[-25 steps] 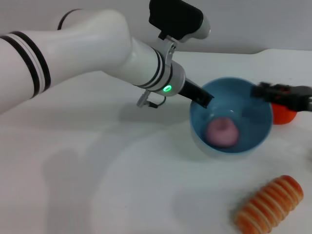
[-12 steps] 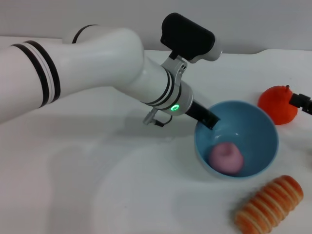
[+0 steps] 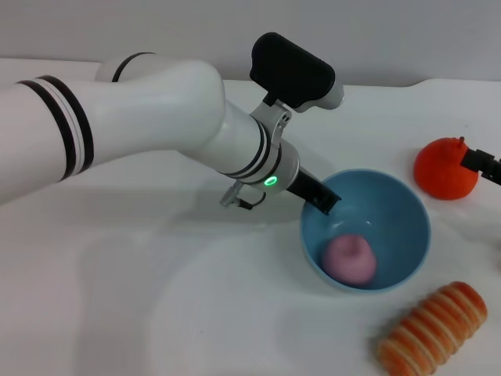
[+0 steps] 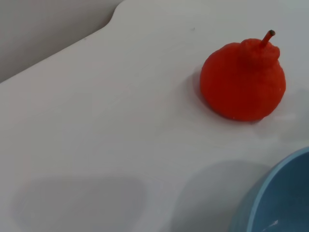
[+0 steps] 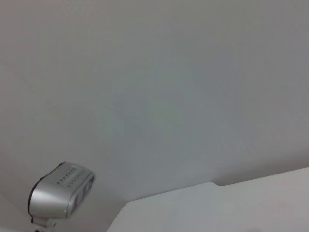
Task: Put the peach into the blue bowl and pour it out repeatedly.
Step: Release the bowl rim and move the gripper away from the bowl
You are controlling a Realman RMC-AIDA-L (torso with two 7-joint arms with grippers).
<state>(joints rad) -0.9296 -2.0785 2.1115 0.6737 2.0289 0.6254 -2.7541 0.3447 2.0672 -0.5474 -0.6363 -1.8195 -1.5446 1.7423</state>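
The blue bowl (image 3: 404, 224) sits right of centre on the white table, nearly level. The peach (image 3: 350, 258), a small pale pink ball, lies inside it toward the near left wall. My left gripper (image 3: 323, 202) is shut on the bowl's far-left rim, one black finger reaching inside. In the left wrist view a curved piece of the blue bowl (image 4: 277, 195) shows at one corner. Only the black tip of my right gripper (image 3: 481, 162) shows at the right edge, beside the orange-red fruit.
An orange-red fruit (image 3: 445, 169) (image 4: 243, 80) with a stem stands on the table behind and right of the bowl. An orange striped bread roll (image 3: 433, 330) lies at the near right. The right wrist view shows a wall and a grey device (image 5: 61, 193).
The right gripper has pulled away from over the bowl to the right edge. The left arm has lowered the bowl and shifted it slightly left, with the peach still inside.
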